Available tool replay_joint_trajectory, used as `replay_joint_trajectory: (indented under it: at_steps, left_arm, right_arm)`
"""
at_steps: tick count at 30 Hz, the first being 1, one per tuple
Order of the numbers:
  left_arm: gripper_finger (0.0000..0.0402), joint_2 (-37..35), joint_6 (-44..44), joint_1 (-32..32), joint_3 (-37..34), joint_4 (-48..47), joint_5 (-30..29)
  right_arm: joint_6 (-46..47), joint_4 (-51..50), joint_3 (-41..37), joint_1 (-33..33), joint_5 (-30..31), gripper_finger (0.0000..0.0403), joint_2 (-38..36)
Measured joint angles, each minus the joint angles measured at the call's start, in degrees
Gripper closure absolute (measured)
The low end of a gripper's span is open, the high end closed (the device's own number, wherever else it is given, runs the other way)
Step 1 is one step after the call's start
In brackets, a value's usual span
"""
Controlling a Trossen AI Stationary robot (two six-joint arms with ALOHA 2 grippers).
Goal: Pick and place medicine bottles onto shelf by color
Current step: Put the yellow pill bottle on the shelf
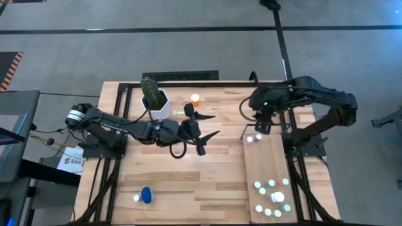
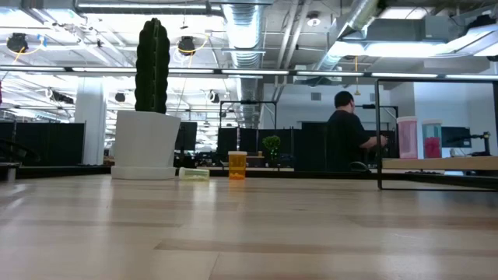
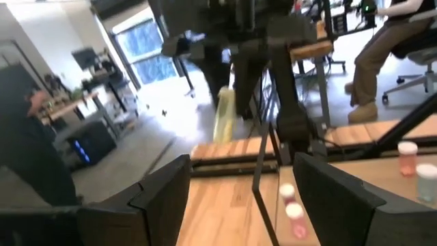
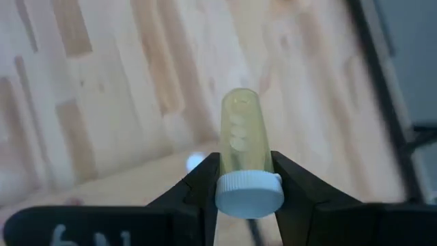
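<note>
Partly sorted: a cluster of bottles (image 1: 271, 199) already sits at the shelf's (image 1: 267, 160) near end, a couple more at its far end. Right gripper (image 4: 244, 179) grips a yellow-green vial (image 4: 242, 140) above that far end. Left gripper (image 1: 202, 129) hangs wide open, empty, mid-table. Left on the table (image 1: 169, 179): orange bottle (image 1: 195, 99), blue bottle (image 1: 146, 194), possibly others.

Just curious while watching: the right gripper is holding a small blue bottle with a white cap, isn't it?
Not quite. The right gripper is indeed shut on a small white-capped bottle, but its body is pale yellow-green, not blue, as the right wrist view shows.
</note>
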Motion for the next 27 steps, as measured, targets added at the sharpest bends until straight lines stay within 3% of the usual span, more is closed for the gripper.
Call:
replay_joint_trajectory:
  at_steps: [11,19,27]
  left_arm:
    - [0.0152,0.0,-5.1,0.2,0.0,-5.9,-0.2]
    - [0.0152,0.0,-5.2,0.2,0.0,-6.0,-0.3]
    - [0.0152,0.0,-7.4,0.2,0.0,-7.9,-0.4]
  right_arm:
    - [18.6,-0.4,-23.2,-3.1,-19.0,0.0274,-12.2]
    - [30.9,-0.3,-38.4,1.0,-21.0,0.0274,-14.1]
    - [32.7,0.1,-47.6,2.3,-22.5,0.0274,-14.0]
